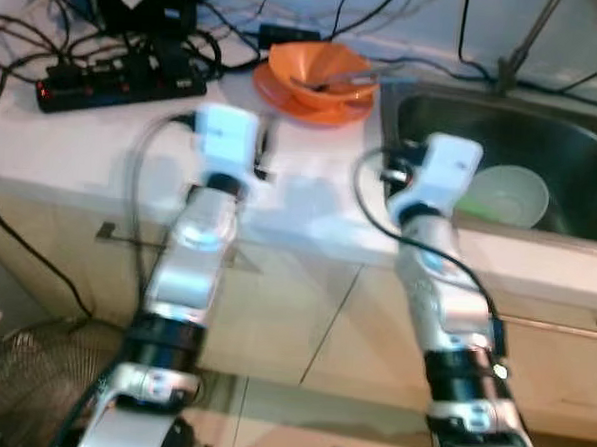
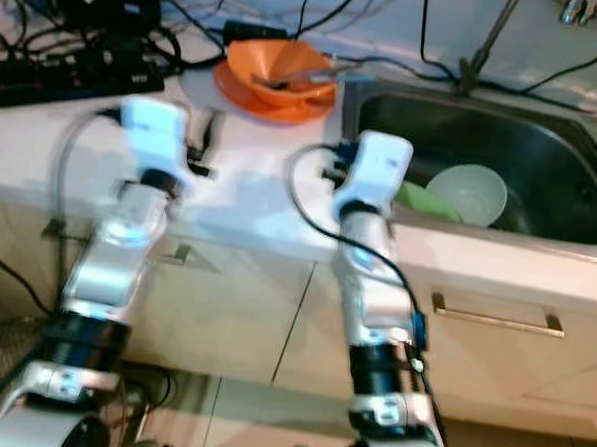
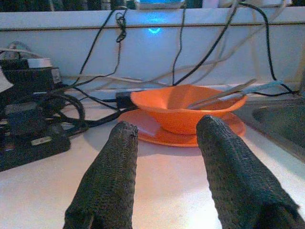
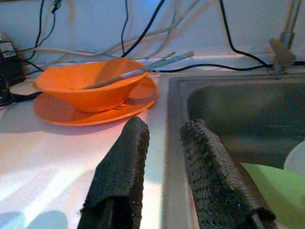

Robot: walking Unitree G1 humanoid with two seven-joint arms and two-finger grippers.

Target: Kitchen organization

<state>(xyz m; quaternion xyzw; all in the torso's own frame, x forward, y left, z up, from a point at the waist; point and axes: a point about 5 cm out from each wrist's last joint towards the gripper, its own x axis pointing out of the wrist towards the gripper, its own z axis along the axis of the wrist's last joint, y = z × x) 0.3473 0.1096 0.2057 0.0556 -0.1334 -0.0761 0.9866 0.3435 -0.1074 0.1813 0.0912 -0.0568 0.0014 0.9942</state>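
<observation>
Silver forearms reach up from the bottom of your head views toward a white tabletop (image 1: 72, 152) above pale cabinet doors. Your left pincer (image 3: 164, 138) hovers just over the bare tabletop with its black fingers (image 3: 107, 176) parted and nothing between them. Your right pincer (image 4: 162, 138) sits at the left rim of the steel sink (image 2: 541, 186), one finger over the tabletop and the other over the sink's edge; its fingers (image 4: 121, 171) stand a little apart and hold nothing.

Inside the sink you have a pale green bowl (image 2: 472, 193) lying in the basin, with a brighter green dish (image 2: 417, 200) partly under it, close to your right wrist.

Farther back, ahead of both pincers, an orange bowl (image 3: 186, 107) rests on an orange plate (image 3: 147, 131), near the sink's left back corner. Long utensils (image 4: 143, 70) lie in the bowl, their handles sticking out over its rim toward the sink; you cannot tell what kind they are.

At the far left a black power strip (image 1: 116, 79) sits among tangled black cables (image 1: 48, 40) against the wall. A faucet (image 2: 485, 38) rises behind the sink.
</observation>
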